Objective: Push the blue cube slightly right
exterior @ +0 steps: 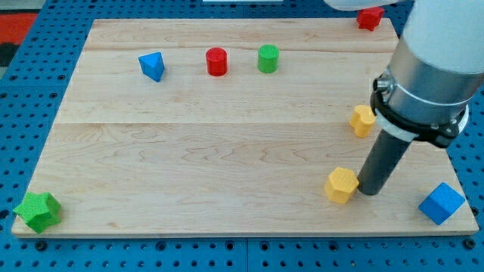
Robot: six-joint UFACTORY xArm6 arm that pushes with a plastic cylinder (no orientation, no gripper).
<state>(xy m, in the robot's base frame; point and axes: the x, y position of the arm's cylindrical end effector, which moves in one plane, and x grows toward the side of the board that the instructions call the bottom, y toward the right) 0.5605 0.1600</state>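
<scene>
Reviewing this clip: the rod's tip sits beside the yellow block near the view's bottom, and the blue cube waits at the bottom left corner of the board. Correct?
Not quite. The blue cube sits at the board's bottom right corner, not the left; the camera view shows a green star-shaped block at the bottom left. The rest holds: my tip is just right of the lower yellow block.

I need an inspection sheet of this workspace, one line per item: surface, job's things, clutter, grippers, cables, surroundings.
Surface: wooden board, planks visible.
Job's things: blue cube at the view's bottom right corner; my tip stands to its left, apart from it.
Clutter: yellow block beside my tip; second yellow block; blue triangular block; red cylinder; green cylinder; red block; green star-like block.
Grippers: nothing seen; rod only.
Cables: nothing seen.
Surroundings: blue perforated base.
</scene>
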